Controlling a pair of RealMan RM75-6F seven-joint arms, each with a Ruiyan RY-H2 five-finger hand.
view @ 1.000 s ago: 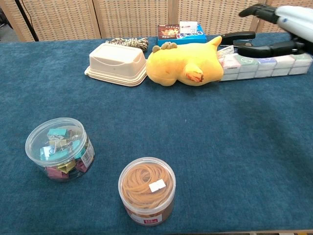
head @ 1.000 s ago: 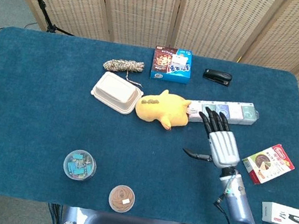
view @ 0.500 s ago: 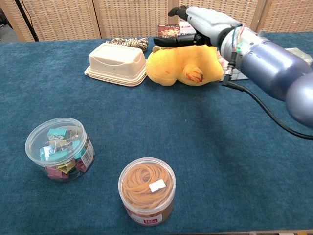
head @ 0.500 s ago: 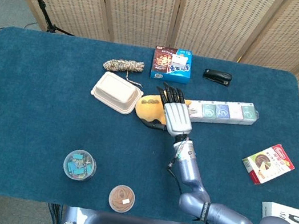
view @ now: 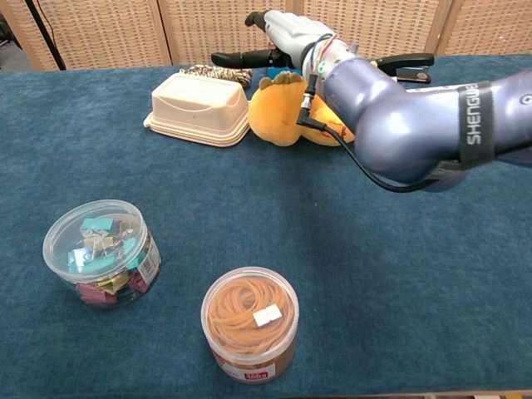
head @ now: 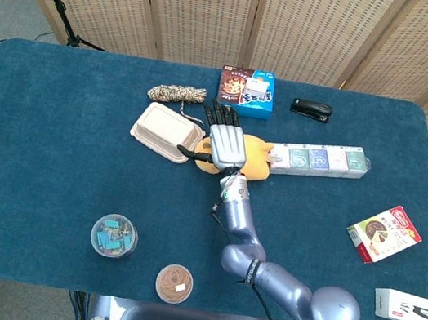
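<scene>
Right hand (head: 225,144), fingers spread w/ nothing held, has swept from centre-right to hover over yellow plush (head: 257,160) mid-frame, prob. lining up a grasp.

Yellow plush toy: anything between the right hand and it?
Nothing visible. The right hand hangs open directly above the yellow plush toy, fingers spread toward the cream lidded box beside it. Whether it touches the toy, the views don't settle.

The right hand (view: 283,37) hovers open above the yellow plush (view: 287,120), beside the beige box (view: 199,106); two tubs (view: 101,263) stand near.
</scene>
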